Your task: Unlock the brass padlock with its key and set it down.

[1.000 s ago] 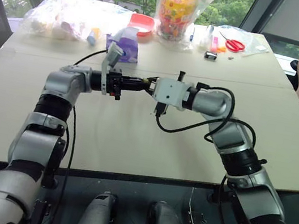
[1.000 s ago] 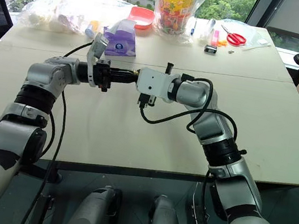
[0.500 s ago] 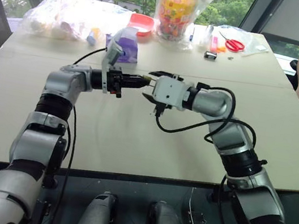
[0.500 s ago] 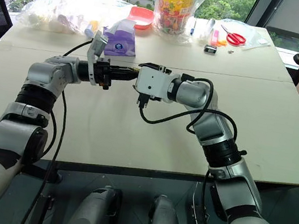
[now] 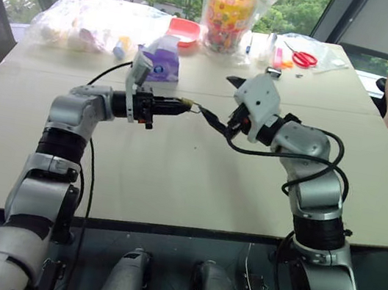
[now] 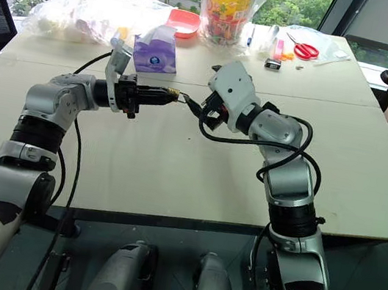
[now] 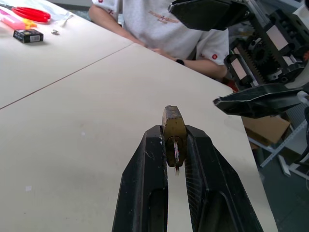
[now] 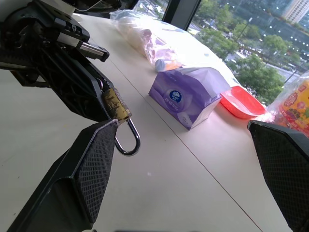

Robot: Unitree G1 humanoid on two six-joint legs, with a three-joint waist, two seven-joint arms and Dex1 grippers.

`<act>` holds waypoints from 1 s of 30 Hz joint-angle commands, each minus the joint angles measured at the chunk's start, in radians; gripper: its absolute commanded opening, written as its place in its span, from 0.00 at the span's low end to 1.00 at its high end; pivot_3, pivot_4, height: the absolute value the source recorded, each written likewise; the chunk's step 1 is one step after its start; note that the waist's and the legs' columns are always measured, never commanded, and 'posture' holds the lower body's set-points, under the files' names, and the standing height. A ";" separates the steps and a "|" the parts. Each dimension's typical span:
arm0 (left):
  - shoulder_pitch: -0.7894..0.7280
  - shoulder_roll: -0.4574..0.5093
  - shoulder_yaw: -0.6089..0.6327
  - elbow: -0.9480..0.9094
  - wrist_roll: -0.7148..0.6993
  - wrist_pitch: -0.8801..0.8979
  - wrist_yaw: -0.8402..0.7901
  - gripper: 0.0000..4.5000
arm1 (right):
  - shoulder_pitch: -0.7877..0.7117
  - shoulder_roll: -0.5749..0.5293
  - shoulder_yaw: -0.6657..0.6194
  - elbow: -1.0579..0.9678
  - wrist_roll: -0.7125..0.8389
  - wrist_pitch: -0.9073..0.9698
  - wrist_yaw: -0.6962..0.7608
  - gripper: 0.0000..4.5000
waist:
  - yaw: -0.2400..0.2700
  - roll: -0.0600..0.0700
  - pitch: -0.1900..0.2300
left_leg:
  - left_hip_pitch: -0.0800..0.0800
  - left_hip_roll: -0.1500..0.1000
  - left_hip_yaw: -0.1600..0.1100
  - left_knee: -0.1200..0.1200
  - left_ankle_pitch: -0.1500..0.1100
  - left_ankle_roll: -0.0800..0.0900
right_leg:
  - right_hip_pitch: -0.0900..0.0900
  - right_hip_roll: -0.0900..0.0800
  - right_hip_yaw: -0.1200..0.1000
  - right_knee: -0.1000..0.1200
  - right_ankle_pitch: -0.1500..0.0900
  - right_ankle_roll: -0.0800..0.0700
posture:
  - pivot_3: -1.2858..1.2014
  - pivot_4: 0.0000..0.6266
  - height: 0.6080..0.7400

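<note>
Left claw [image 7: 175,145] pinches brass padlock [image 7: 173,130]; right claw [image 8: 193,159] gapes

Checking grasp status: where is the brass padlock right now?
The brass padlock is pinched in the left gripper, above the table, the open right gripper beside it.

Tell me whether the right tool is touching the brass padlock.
Cannot tell. In the right wrist view one open finger overlaps the brass padlock, held in the left tool; the left wrist view shows the right tool beyond it.
</note>
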 commanded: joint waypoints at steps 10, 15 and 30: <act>0.034 0.020 0.009 -0.163 -0.055 0.058 -0.016 0.00 | -0.052 0.002 0.027 0.112 0.009 -0.088 -0.029 0.98 | -0.001 0.000 0.000 | 0.000 0.000 0.000 0.000 0.000 0.000 | 0.000 0.000 0.000 0.000 0.000 0.000 | 0.52 0.24 1.00; 0.043 0.027 0.013 -0.187 -0.069 0.069 -0.013 0.00 | -0.059 0.000 0.032 0.137 0.022 -0.092 -0.010 0.98 | 0.000 0.000 0.000 | 0.000 0.000 0.000 0.000 0.000 0.000 | 0.000 0.000 0.000 0.000 0.000 0.000 | 0.52 0.24 1.00; 0.015 -0.020 0.003 -0.093 -0.050 0.038 0.031 0.00 | 0.005 -0.139 -0.023 0.077 0.059 -0.006 0.058 0.98 | 0.009 0.000 0.000 | 0.000 0.000 0.000 0.000 0.000 0.000 | 0.000 0.000 0.000 -0.001 0.000 0.000 | 0.52 0.24 1.00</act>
